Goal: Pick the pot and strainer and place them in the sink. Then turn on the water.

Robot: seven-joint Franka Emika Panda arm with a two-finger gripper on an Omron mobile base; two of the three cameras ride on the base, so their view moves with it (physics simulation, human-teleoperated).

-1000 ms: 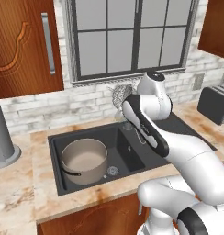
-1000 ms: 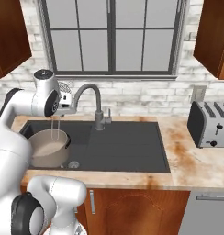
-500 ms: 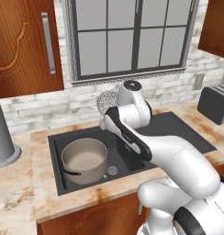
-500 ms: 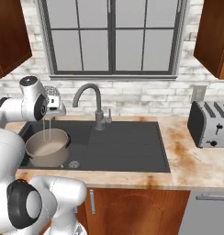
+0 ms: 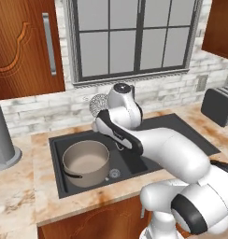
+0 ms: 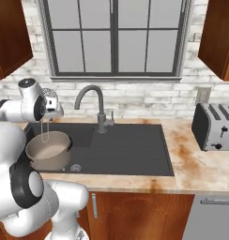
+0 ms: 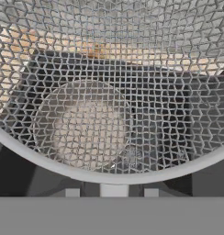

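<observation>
In the left base view, the arm reaches over the sink [image 5: 60,179], and the silver mesh strainer [image 5: 98,104] shows beside the hand, lifted above the left basin. The pot [image 5: 86,162] sits in that basin, upright, near the round drain. A tall grey canister [image 5: 1,137] stands on the counter to the left.

In the right base view, the gripper [image 6: 51,107] carries the strainer [image 6: 49,96] up in the air above the pot [image 6: 48,150], its thin wire handle hanging down toward the pot. The grey tap [image 6: 90,105] stands just right of it; a toaster [image 6: 214,126] sits far right.

In the hand view, the strainer's mesh [image 7: 112,92] lies close before the camera, the pot dim through it. The jaws are partly closed, gripping the strainer.
</observation>
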